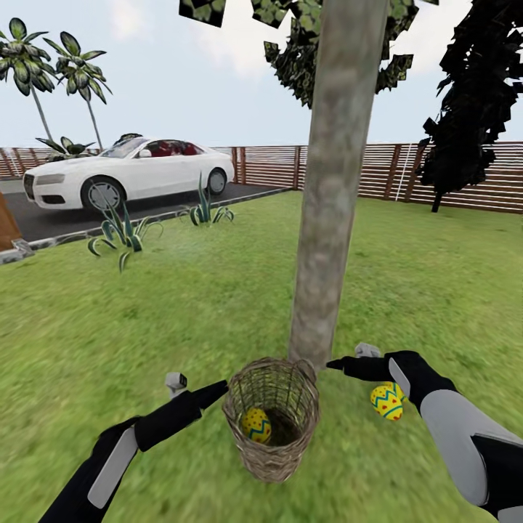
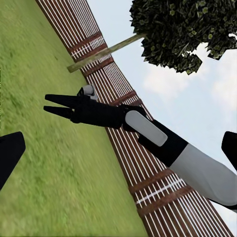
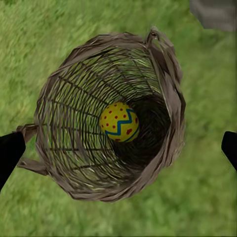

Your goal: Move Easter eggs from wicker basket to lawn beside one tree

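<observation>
Hiding one egg [image 1: 388,401] partly, the right arm [image 1: 450,421] crosses beside the tree [image 1: 330,218].

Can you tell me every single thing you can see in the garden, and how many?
Easter eggs: three seen, yellow with blue zigzags and red dots; one inside the basket, two on the grass beside the trunk.
Wicker basket: one, brown, on the lawn at the tree's foot.
Tree: one thick grey-brown trunk, centre.
Lawn: green, all around.
Car: one, white, on the driveway.
Palms: two, far left.
Spiky plants: two, by the driveway.
Fence: brown slats, along the back.
Left gripper: black, left of the basket.
Right gripper: black, near the trunk.
</observation>
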Robot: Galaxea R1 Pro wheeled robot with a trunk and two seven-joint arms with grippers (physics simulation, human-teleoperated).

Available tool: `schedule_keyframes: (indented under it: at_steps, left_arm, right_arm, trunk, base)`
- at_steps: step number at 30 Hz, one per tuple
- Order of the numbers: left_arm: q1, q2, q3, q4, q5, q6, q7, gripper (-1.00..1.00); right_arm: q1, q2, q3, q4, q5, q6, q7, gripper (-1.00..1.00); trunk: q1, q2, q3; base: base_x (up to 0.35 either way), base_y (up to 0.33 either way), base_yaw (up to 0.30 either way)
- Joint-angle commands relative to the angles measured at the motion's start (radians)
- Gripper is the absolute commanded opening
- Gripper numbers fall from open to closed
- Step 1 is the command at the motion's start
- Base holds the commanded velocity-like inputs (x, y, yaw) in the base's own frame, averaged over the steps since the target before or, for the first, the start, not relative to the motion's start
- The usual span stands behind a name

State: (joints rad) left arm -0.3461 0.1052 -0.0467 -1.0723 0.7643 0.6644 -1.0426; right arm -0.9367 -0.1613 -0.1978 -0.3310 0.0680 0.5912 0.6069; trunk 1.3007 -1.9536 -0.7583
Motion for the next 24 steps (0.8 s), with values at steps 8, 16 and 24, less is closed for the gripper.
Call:
schedule_keyframes:
  at_steps: [8, 16, 24]
  left_arm:
    - [-0.001, 0.001, -0.002, 0.0, 0.009, 0.008, 0.001, 1.0]
    - [-0.001, 0.002, -0.002, -0.001, 0.009, 0.008, 0.001, 1.0]
    - [-0.001, 0.002, -0.002, -0.004, 0.009, 0.008, 0.001, 1.0]
  right_arm:
    - [-0.001, 0.0, -0.006, 0.0, 0.007, 0.006, 0.007, 1.0]
    - [-0.001, 0.0, -0.006, 0.0, 0.007, 0.006, 0.007, 1.0]
    - [-0.001, 0.002, -0.006, -0.001, 0.007, 0.006, 0.007, 1.0]
  trunk:
    - [0.0, 0.0, -0.001]
    - [0.0, 0.0, -0.001]
    - [0.0, 0.0, -0.001]
  base:
    - [0.084, 0.0, -0.003]
    - [0.003, 0.0, 0.0]
    - [0.001, 0.0, 0.0]
